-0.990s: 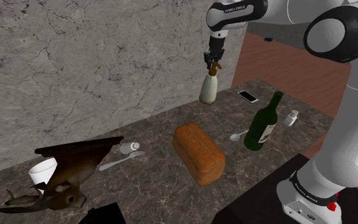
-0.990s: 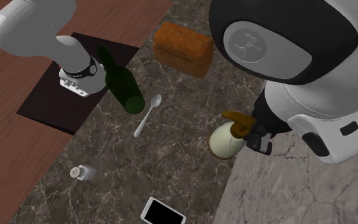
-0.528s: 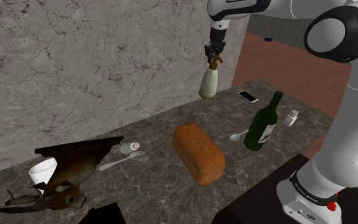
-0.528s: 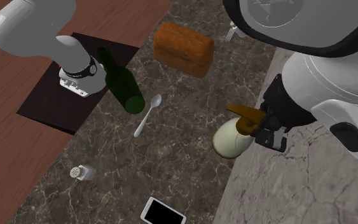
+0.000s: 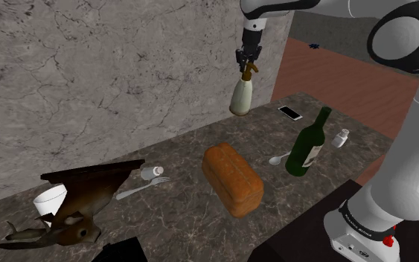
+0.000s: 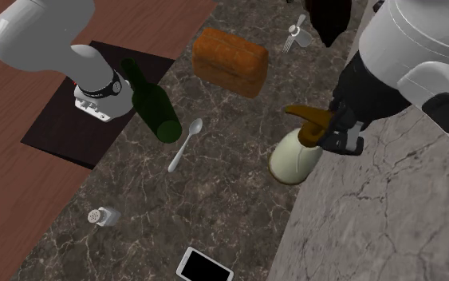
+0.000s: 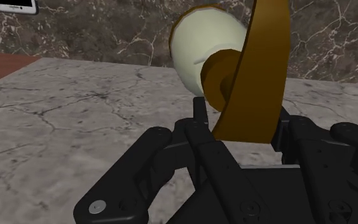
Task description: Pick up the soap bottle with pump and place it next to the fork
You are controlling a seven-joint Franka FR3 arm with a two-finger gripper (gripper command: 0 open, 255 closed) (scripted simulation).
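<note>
Cream soap bottle (image 5: 240,98) with a brown pump hangs from the all-black two-finger gripper (image 5: 247,65) in the shoulder view. It appears clear of the dark marble countertop (image 5: 185,160) and is well apart from the silver fork (image 5: 142,188). Second exterior view: gripper clamped on the pump neck, bottle tilted. Wrist view: black fingers (image 7: 199,118) clasp the pump, with the cream body beyond.

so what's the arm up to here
The robot's black gripper is shut on the brown pump of a cream soap bottle, holding it upright and seemingly just off the dark marbled counter, close to the wall. The fork lies far along the counter, past the bread loaf, toward the shoulder view's left. The bottle has not reached it yet.
</note>
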